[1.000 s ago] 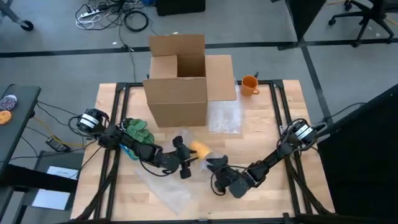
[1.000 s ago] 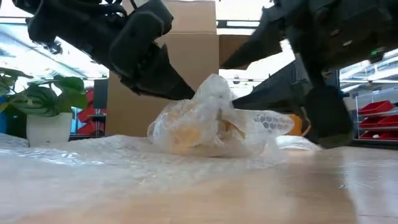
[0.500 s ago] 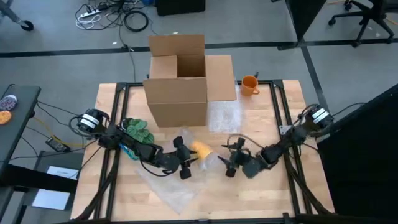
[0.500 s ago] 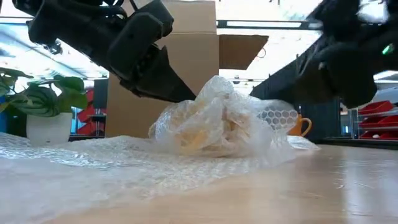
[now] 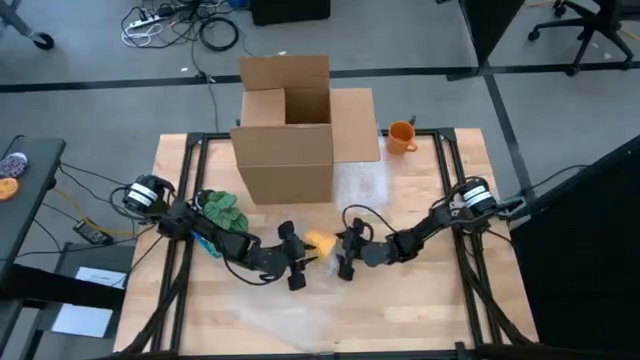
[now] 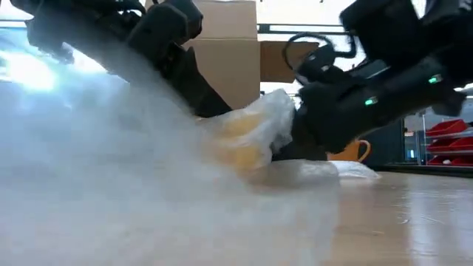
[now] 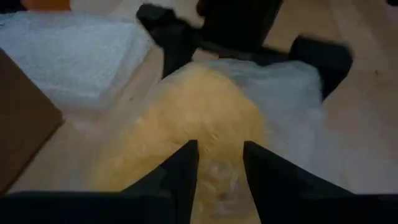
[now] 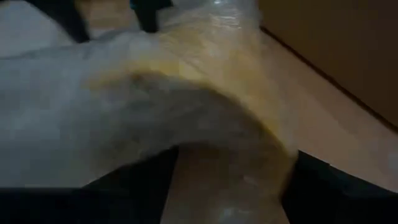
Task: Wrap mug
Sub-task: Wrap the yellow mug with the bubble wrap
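Mug (image 5: 322, 241), yellow, sits mid-surface in front of the cardboard box (image 5: 285, 125), half bundled in bubble wrap (image 6: 266, 133). My left claw (image 5: 297, 262) is on its near side, fingers (image 7: 186, 168) narrow w/ a fold of wrap between them, pinning it to the mug. My right claw (image 5: 345, 256) presses in from the other side; fingers wide either side of the bundle, gripping nothing I can confirm. Step, I reckon: fold the loose flap over. To do it well: keep left pinch steady so the mug can't roll, catch the wrap edge w/ right, pull it snug across, no slack. 2nd orange mug (image 5: 401, 135) at far edge, untouched.
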### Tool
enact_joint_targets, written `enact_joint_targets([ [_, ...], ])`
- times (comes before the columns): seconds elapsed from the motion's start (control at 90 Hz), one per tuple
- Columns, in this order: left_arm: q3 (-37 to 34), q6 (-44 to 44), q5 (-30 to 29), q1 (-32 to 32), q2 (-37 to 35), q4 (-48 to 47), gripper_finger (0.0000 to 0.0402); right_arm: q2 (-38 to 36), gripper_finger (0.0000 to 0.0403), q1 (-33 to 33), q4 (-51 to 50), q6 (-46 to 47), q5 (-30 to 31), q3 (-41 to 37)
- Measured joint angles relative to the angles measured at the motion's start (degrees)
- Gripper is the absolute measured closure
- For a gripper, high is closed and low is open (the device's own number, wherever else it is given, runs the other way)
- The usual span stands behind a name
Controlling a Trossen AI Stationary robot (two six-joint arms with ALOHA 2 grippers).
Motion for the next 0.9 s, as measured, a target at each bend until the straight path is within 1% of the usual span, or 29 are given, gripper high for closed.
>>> enact_joint_targets([
  [0.1, 0.02, 0.00, 0.02, 0.00, -0.04, -0.02, 0.0285, 1.21, 0.0191, -1.06, -0.10, -2.44, -0.40, 1.73],
  [0.211, 0.06, 0.24, 0.39, -0.20, -0.04, -0.07, 0.0285, 1.21, 0.0226, -0.89, -0.92, -8.27, 0.98, 2.83],
  [0.356, 0.07, 1.71, 0.92, -0.28, -0.02, -0.25, 0.0285, 1.23, 0.0295, -0.43, -1.71, -18.00, 3.57, 4.07],
  [0.511, 0.13, 2.02, 0.98, -0.31, -0.04, -1.01, 0.0285, 1.20, 0.0377, -0.24, -1.68, -23.21, 6.48, 4.55],
  [0.6, 0.11, 2.08, 2.42, -0.31, -0.23, -1.28, 0.0285, 1.15, 0.0381, 0.04, -1.36, -25.37, 9.09, 4.74],
  [0.689, 0.11, 2.10, 3.16, -0.54, -1.20, -1.45, 0.0285, 0.71, 0.0380, 0.45, -1.29, -29.32, 13.54, 4.81],
  [0.822, -0.16, 1.52, 4.93, -2.06, -3.46, -5.58, 0.0285, -0.38, 0.0384, 1.60, -0.08, -41.52, 21.54, 5.27],
  [0.9, -0.17, -0.82, 5.95, -3.52, -4.98, -8.65, 0.0285, -1.08, 0.0388, 2.38, -0.02, -49.80, 25.76, 5.29],
])
